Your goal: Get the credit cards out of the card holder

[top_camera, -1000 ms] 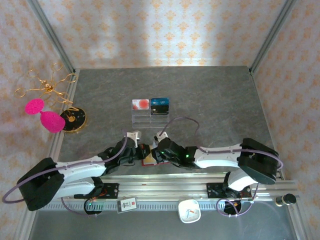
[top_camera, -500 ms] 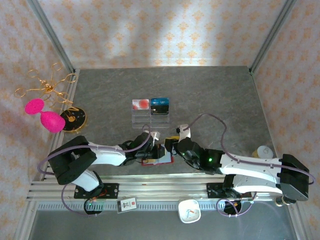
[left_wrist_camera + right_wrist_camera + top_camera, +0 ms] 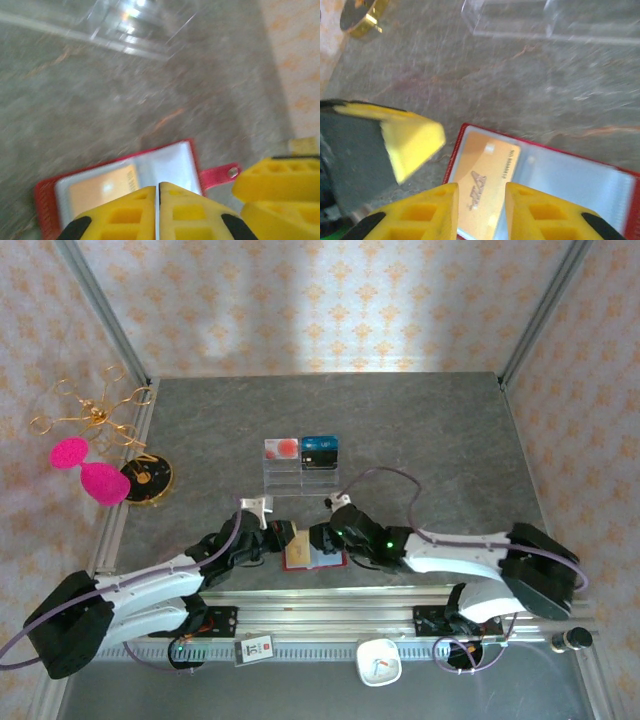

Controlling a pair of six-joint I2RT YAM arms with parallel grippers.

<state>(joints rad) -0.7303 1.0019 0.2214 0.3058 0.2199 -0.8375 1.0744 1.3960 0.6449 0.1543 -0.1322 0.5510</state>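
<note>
Right wrist: red card holder lay open.
Above its smooth gold card the right gripper stood with jaws apart; the left gripper was squeezed shut over it.

Compared with half a second ago, I read the left arm as dropped back low, its elbow returned toward the near left corner of the desk. The left gripper has withdrawn to the left edge of the card holder. The right arm has folded inward from its stretched position, bringing the right gripper over the holder. The holder is now more exposed, with a gold credit card uncovered on its left half
</note>
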